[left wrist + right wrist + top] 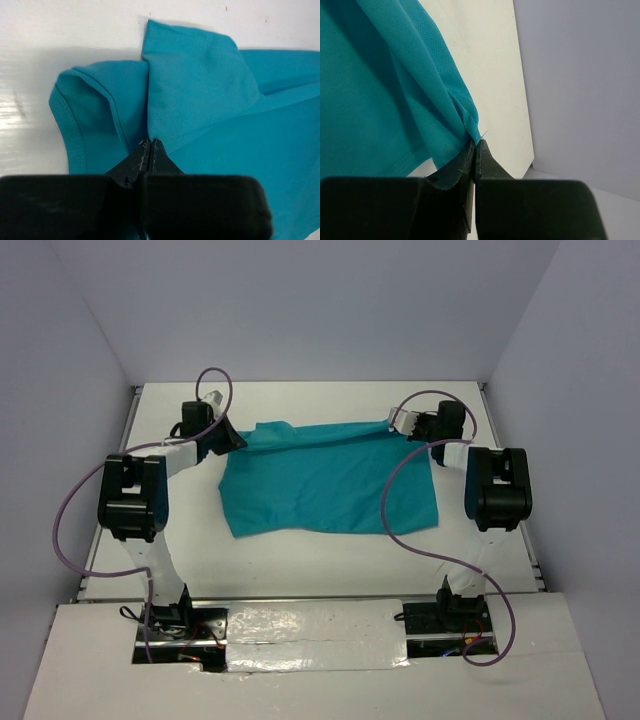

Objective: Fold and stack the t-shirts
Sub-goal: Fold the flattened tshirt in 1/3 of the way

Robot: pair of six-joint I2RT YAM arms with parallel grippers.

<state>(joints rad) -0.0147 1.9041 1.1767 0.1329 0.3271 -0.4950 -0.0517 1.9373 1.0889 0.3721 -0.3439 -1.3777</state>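
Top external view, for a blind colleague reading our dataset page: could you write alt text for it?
A teal t-shirt lies spread across a white table, seen from above. The left claw and the right claw are each shut on its far edge, one at either end.
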